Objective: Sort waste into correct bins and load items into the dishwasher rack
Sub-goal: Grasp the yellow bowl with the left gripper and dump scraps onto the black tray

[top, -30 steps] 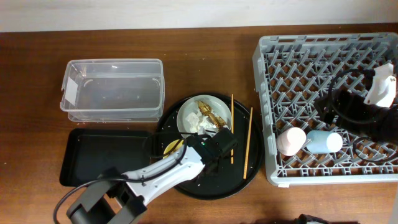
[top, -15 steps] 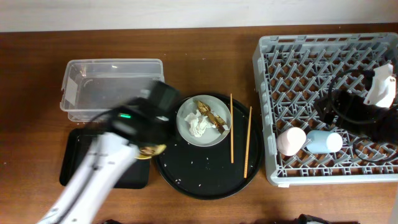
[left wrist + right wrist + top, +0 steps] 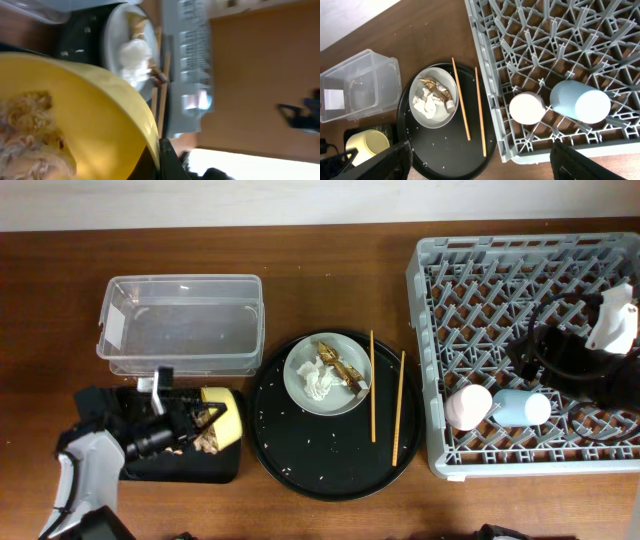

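My left gripper (image 3: 203, 420) is shut on the rim of the yellow bowl (image 3: 228, 429), held tipped on its side over the shallow black tray (image 3: 205, 468). Brownish food scraps (image 3: 208, 443) sit at the bowl's mouth and fill the left wrist view (image 3: 30, 140) inside the bowl (image 3: 100, 110). The grey plate (image 3: 325, 377) holds the white tissue (image 3: 318, 381) and gold wrapper (image 3: 336, 360). Two chopsticks (image 3: 373, 385) lie right of it. The pink cup (image 3: 468, 406) and blue cup (image 3: 522, 408) lie in the rack (image 3: 500, 290). My right gripper (image 3: 480, 167) is open above the rack.
The clear tub (image 3: 180, 320) stands behind the black rectangular tray. The large round black tray (image 3: 330, 460) carries the plate, the chopsticks and scattered rice grains. The right arm (image 3: 570, 355) hangs over the rack's right side.
My left arm swung left with the yellow bowl, from the round tray to over the black rectangular tray, and tipped it. The right arm has not moved.
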`<control>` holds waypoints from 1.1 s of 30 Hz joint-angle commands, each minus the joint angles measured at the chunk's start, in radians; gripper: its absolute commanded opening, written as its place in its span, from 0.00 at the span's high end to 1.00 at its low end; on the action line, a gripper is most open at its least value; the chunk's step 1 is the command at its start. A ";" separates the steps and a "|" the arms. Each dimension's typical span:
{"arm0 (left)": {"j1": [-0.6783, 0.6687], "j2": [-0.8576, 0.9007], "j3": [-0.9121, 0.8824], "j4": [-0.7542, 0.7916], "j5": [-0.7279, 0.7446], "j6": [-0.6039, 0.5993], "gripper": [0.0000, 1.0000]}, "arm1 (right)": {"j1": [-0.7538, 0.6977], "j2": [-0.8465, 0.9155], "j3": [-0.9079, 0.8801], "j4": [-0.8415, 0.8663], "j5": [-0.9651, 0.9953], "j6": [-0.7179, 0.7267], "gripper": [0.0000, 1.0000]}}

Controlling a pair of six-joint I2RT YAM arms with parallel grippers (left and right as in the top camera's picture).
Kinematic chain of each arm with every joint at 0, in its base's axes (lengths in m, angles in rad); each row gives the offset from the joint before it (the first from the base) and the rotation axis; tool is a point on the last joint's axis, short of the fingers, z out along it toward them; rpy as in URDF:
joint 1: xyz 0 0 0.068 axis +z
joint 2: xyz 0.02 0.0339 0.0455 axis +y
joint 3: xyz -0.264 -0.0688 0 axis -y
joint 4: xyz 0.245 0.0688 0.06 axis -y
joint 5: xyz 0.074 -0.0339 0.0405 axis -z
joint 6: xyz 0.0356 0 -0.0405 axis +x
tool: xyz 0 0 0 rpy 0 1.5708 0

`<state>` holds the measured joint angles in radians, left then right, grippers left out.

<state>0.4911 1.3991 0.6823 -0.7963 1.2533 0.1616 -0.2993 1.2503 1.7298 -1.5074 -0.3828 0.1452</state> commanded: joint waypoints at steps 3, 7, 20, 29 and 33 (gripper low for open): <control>0.164 -0.007 -0.024 0.059 0.321 0.023 1.00 | 0.007 0.000 0.003 0.003 0.013 -0.010 0.12; 0.179 -0.007 -0.028 0.055 0.321 0.019 1.00 | 0.007 0.000 0.003 0.003 0.013 -0.010 0.12; 0.180 -0.007 -0.028 0.056 0.158 -0.026 1.00 | 0.007 0.000 0.003 0.003 0.013 -0.010 0.12; 0.179 -0.007 -0.027 0.053 0.074 -0.116 1.00 | 0.007 0.000 0.003 0.000 0.013 -0.010 0.11; 0.170 -0.008 -0.024 0.056 0.320 0.009 1.00 | 0.007 0.000 0.003 0.000 0.013 -0.010 0.11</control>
<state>0.6640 1.3987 0.6579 -0.7631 1.4292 0.1131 -0.2993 1.2503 1.7298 -1.5078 -0.3828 0.1452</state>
